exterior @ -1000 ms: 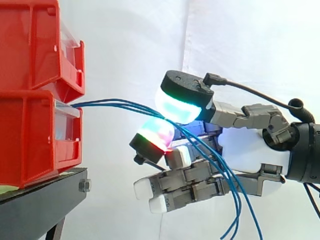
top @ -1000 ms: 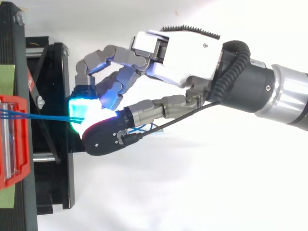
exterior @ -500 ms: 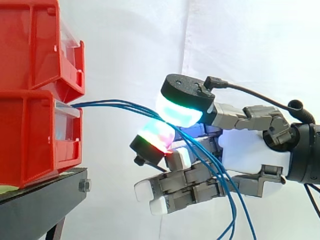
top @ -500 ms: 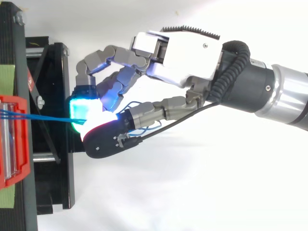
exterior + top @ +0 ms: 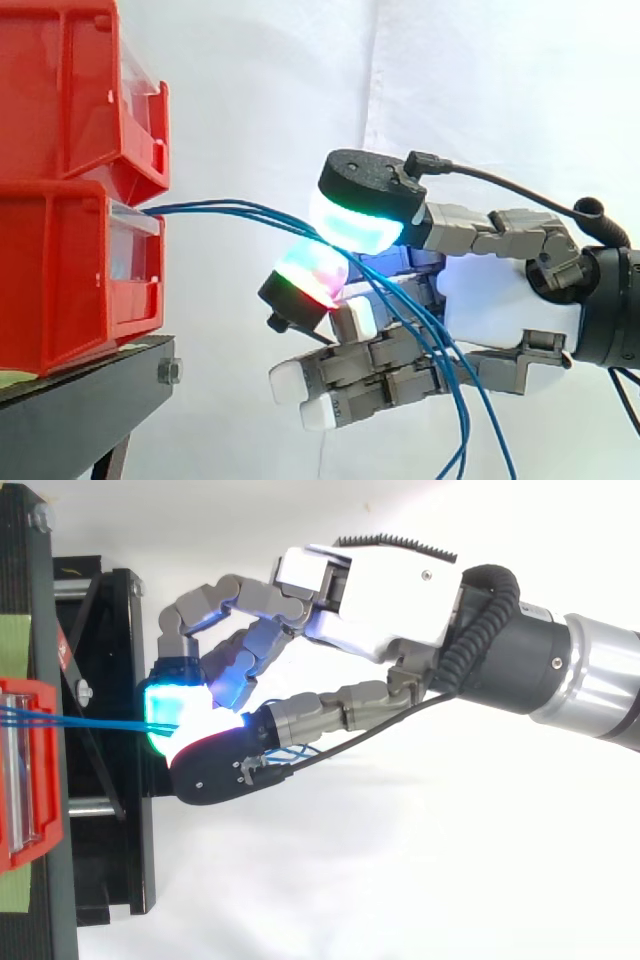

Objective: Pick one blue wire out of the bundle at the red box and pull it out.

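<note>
The step in hand is the grip itself, with the pull not yet made; the blue wires leave the front lip of the lower red bin and run toward 3 o'clock in a close, nearly level bundle; near the middle of the side view they pass between two glowing fingertips, the upper pad and the lower pad, which press toward each other from 1 and 7 o'clock; the hand thus grips the wires in a pinch, its other fingers lying loosely extended below and holding nothing; past the pinch the wires fan out and trail toward 5 o'clock, across the lower fingers; whether one wire or several sit between the pads cannot be told, and that looks like the weak point, since the task wants a single strand; from above, the wires show as a narrow bundle of strands from the bin to the pads, over the black stand; the next move calls for a steady draw toward 3 o'clock, away from the bin, pinch firm, with a watch for extra strands coming along.
</note>
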Robot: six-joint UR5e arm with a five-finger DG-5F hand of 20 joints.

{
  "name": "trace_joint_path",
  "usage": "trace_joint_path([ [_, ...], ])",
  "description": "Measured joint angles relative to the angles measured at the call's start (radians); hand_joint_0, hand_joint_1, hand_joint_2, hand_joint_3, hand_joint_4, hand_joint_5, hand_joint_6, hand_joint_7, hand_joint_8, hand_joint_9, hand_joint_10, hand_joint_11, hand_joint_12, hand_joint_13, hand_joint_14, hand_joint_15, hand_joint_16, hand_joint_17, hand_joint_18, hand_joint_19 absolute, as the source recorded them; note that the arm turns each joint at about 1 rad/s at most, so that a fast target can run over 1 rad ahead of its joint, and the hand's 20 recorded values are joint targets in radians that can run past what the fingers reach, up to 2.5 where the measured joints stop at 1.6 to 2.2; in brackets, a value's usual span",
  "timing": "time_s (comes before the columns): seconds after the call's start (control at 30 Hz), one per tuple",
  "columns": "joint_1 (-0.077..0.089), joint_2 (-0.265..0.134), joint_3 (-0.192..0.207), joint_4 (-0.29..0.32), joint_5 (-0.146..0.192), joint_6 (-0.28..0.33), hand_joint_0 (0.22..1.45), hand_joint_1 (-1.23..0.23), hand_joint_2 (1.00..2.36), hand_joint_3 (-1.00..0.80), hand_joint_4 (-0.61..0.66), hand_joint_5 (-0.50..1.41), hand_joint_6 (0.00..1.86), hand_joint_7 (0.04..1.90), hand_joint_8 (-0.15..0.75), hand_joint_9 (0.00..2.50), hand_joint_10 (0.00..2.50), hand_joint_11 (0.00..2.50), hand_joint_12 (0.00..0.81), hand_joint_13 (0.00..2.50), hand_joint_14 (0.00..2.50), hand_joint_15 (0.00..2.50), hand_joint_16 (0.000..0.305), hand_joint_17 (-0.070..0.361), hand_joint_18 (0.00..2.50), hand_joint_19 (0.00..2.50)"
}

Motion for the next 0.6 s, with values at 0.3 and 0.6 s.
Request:
trace_joint_path([
  [0.3, 0.000, 0.000, 0.000, 0.000, 0.001, 0.000, 0.63, -0.83, 1.01, -0.18, 0.27, -0.16, 0.81, 1.06, 0.309, 0.98, 0.02, 0.78, 0.400, 0.75, 0.02, 0.42, 0.064, 0.144, 0.56, 0.34],
  [0.6, 0.000, 0.000, 0.000, -0.002, 0.001, 0.002, 0.61, -0.84, 1.02, -0.13, 0.29, -0.15, 0.80, 1.15, 0.303, 0.97, 0.02, 0.68, 0.397, 0.74, 0.02, 0.40, 0.065, 0.147, 0.55, 0.34],
])
